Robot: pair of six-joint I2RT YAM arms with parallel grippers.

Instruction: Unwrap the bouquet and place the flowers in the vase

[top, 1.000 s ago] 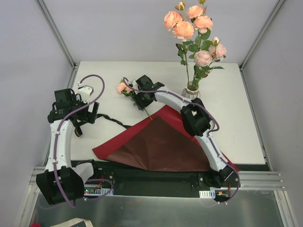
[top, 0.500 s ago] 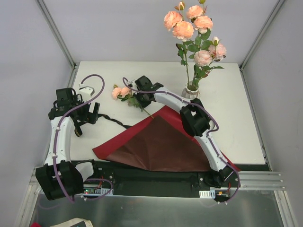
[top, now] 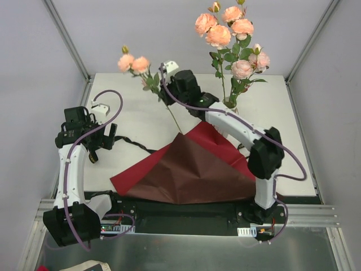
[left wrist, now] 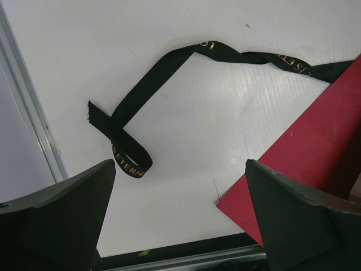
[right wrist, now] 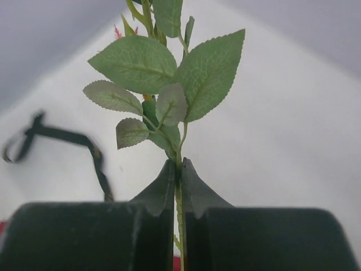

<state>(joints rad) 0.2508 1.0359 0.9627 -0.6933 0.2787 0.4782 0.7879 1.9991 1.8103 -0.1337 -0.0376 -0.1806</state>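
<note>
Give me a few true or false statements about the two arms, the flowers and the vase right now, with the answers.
1. The right pincer is shut on a rose stem. True.
2. The vase is empty. False: it holds several roses.
3. The left pincer grips the black ribbon. False: it is open, and the ribbon lies loose on the table.
4. The dark red paper lies opened out on the table. True.

Place: robot lab test cell.
Enclosure: plain grey panels [top: 169, 34] behind and beside the white tabletop [top: 287, 113].
Frame: aluminium struts [top: 67, 38] at the tabletop's far corners.
Mounting: two robot arms [top: 70, 169] on a black rail [top: 186, 217] along the tabletop's near edge.
</note>
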